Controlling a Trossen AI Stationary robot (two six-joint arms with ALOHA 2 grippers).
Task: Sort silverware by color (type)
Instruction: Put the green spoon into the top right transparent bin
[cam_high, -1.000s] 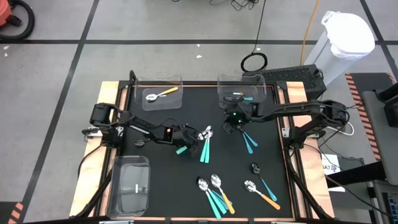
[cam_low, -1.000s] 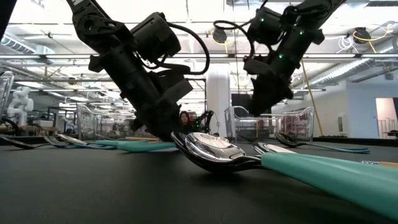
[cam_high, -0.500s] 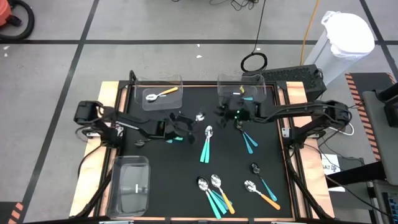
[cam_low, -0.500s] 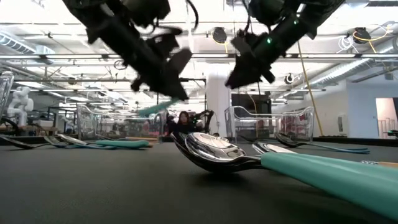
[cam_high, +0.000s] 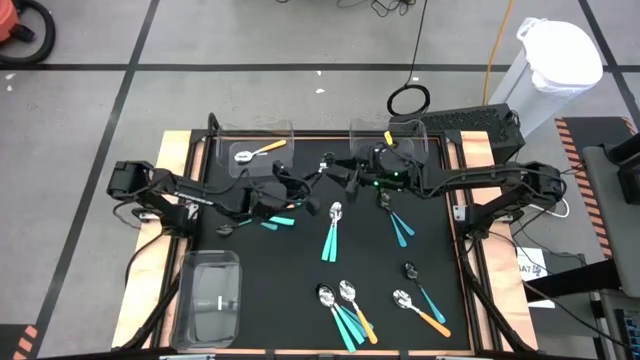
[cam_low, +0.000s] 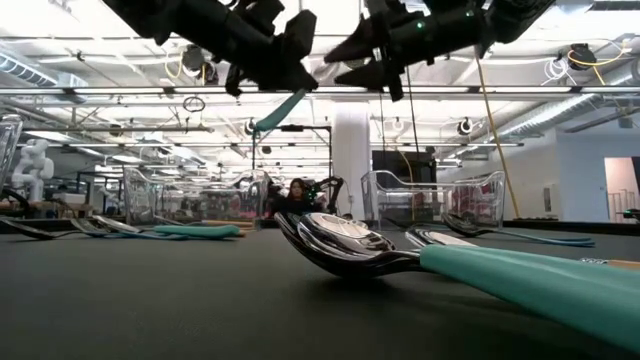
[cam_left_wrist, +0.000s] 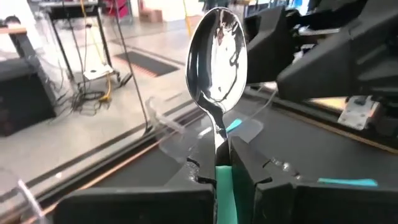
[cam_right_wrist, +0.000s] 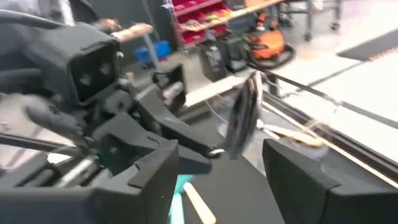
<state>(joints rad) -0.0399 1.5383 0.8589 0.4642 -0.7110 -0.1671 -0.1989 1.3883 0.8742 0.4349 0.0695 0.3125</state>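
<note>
Left gripper (cam_left_wrist: 222, 171): clenched on teal spoon (cam_left_wrist: 217, 59), slim plastic handle, glossy oval metal bowl raised above black mat (cam_high: 270, 290).
Right gripper (cam_right_wrist: 217, 171): fingers spread, empty, facing the spoon's bowl near clear bins (cam_high: 415, 150).

Black table (cam_high: 270, 290) — scattered teal and orange spoons (cam_high: 345, 310), three clear bins (cam_high: 208, 300) — some stacked.
</note>
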